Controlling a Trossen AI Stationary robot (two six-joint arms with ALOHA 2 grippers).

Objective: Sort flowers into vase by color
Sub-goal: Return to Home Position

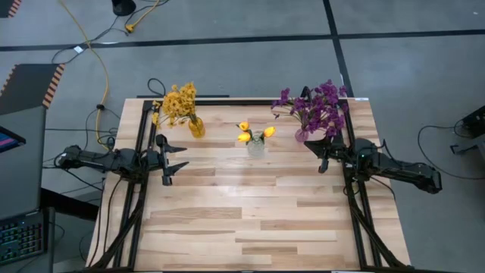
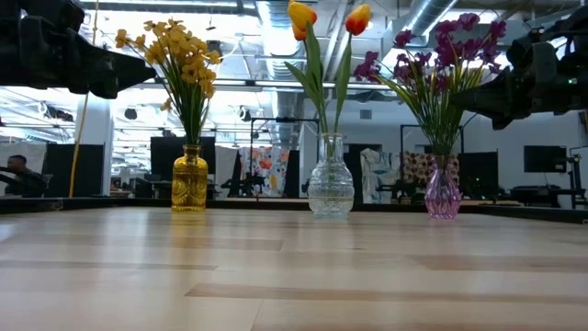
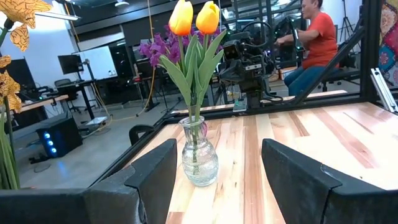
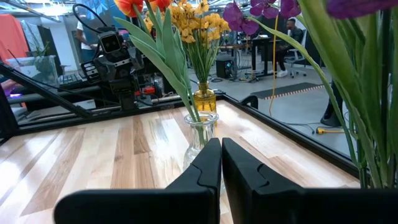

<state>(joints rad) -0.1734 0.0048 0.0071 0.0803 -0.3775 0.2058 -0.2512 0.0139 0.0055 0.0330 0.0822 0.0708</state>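
Pale wood planks make up the table (image 1: 250, 220), and black frame rails (image 1: 139, 189) run along its left, right and far edges. All the flowers stand in a row near the far edge. The yellow clusters (image 1: 176, 102) sit in an amber vase (image 1: 196, 127) by the far-left corner. The orange-yellow tulips (image 1: 244, 136) are in a clear vase (image 1: 256, 145) at the middle, set slightly further in from the edge. The purple blooms (image 1: 318, 106) are in a pink vase (image 1: 301, 136) by the far-right corner. The vases stand well apart from one another.

The left gripper (image 1: 185, 156) hangs over the left edge, near the amber vase, fingers spread wide and holding nothing. The right gripper (image 4: 221, 142) hangs by the right edge, just beside the pink vase and under its overhanging blooms. Its fingers are pressed nearly together, with nothing between them.

From the row of vases to the near edge the wood lies bare, the widest open stretch between the two arms.
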